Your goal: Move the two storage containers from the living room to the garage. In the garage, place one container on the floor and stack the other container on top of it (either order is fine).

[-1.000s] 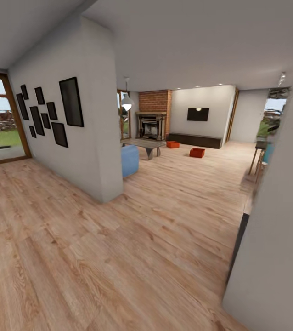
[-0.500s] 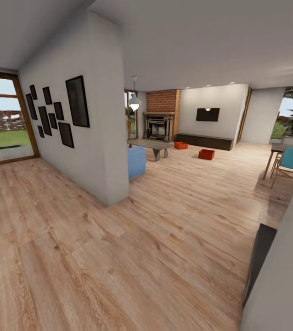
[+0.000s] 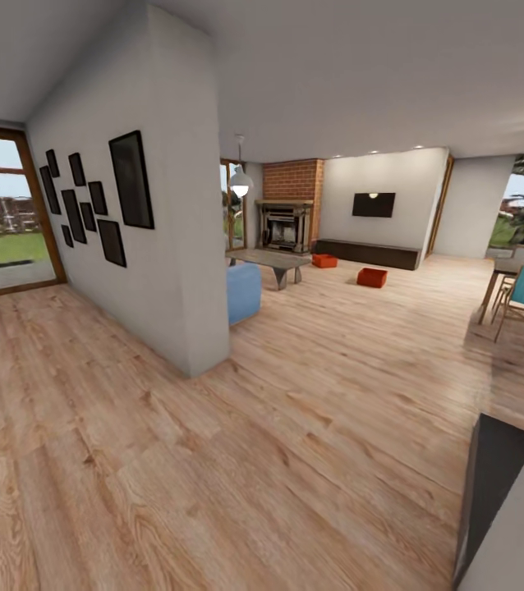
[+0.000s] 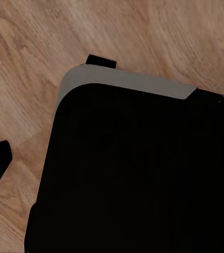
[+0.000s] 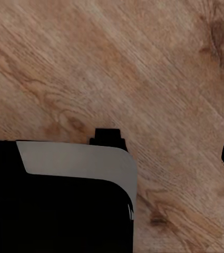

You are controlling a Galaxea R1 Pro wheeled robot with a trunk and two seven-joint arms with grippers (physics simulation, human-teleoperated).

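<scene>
With the two orange bins (image 3: 371, 277) (image 3: 324, 260) far off by the fireplace (image 3: 285, 226), the white wall corner (image 3: 204, 328) could clip the base; claw positions I cannot tell.

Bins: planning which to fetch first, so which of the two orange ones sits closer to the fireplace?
The left bin, just beside the brick fireplace and near the coffee table. The other bin lies further out on the plank floor, below the TV.

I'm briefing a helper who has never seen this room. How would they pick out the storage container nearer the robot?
Look to the far end of the wood floor, at the brick fireplace and wall TV. Two orange-red storage containers sit on the floor there. The nearer container lies right of the other container, below the TV and farther from the coffee table.
</scene>
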